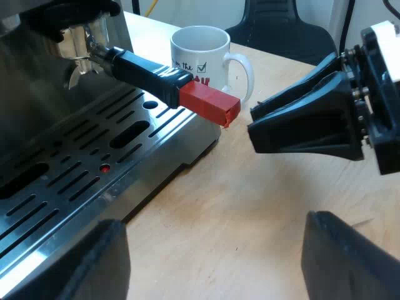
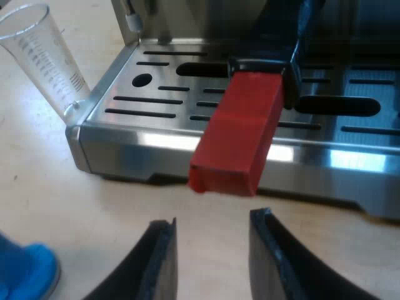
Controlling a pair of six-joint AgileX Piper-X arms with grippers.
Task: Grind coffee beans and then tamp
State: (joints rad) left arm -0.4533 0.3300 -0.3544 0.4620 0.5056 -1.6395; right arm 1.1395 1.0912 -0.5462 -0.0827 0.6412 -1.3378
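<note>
Left pincer (image 1: 214, 222): open, its fingers wide apart with nothing between them. It hung over the bare worktop (image 1: 250, 206), just off the tray's edge.
Right pincer (image 2: 211, 219): open and holding nothing. Its fingers pointed at the red end, near it but not touching, with worktop showing in the gap.
Holder (image 1: 84, 47): locked into the front of the machine (image 1: 37, 81). Its dark handle (image 1: 147, 72) reached out above the slotted metal tray (image 1: 94, 162).
Red end (image 2: 240, 134): it stuck out past the tray's rim, over the worktop. Neither pincer touched it.
Mug (image 1: 200, 53): white with dark print, upright on the worktop just behind the red end, beside the machine.
Glass (image 2: 47, 56): clear with printed marks, upright on the worktop just beside a corner of the tray.
Tamper (image 2: 25, 272): a rounded blue thing on the worktop near the right pincer, cut off by the view, so probably the tamper. It was well apart from the holder.
</note>
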